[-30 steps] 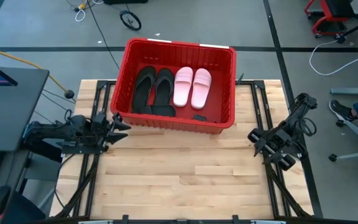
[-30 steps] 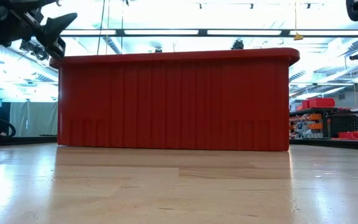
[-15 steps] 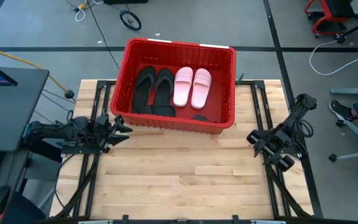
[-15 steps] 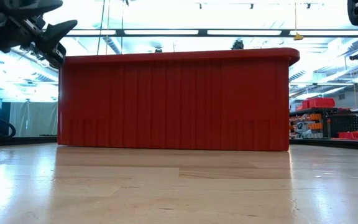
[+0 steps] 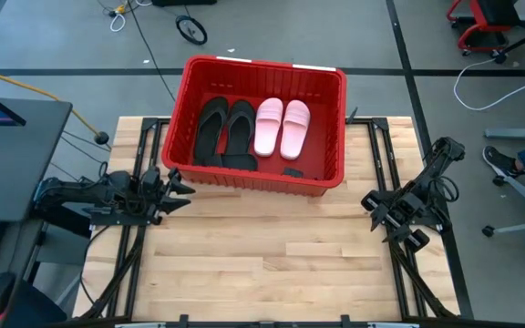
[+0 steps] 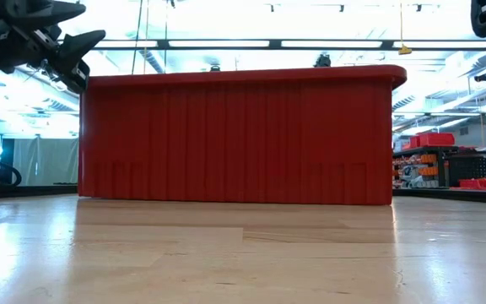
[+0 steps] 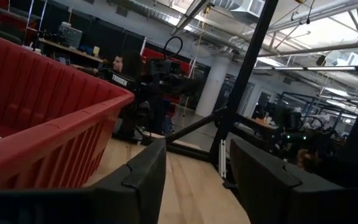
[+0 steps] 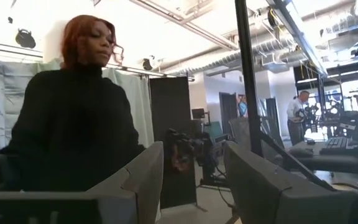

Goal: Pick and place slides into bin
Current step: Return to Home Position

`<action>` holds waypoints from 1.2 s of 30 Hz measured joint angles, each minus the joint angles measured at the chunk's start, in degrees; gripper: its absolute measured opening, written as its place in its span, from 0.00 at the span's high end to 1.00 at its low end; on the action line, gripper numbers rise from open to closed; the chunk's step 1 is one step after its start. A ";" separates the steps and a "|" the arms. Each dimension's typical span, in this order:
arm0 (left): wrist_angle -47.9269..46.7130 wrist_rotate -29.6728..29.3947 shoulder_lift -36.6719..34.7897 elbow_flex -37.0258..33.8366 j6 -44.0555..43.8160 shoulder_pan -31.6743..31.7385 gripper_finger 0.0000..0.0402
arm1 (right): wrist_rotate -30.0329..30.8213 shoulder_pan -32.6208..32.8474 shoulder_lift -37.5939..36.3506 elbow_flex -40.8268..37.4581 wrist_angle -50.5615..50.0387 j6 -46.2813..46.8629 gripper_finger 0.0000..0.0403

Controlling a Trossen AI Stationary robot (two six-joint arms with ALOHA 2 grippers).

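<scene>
Slides (image 5: pixel 270 128) in bin (image 5: pixel 249 179); left hand (image 7: pixel 197 148), right hand (image 8: pixel 192 150) empty, spread.

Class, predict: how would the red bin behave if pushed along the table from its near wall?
The red bin would probably slide rather than tip: it sits wide and flat on the smooth wooden table. Likely fairly light, holding only slides.

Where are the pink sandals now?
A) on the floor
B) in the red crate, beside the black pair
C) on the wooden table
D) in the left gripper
B: the high view shows the pink sandals lying inside the red crate, next to the black sandals.
</scene>
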 joint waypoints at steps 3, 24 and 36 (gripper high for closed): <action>-0.43 0.00 0.02 0.00 1.35 0.00 0.55 | -0.02 0.00 0.00 0.00 -0.07 0.22 0.56; -0.34 -0.22 0.02 -0.02 2.84 0.04 0.56 | -0.01 0.00 0.00 0.00 -0.39 0.21 0.56; -0.29 -0.20 0.04 -0.02 2.85 0.04 0.55 | 0.00 0.00 0.00 0.00 -0.37 0.21 0.56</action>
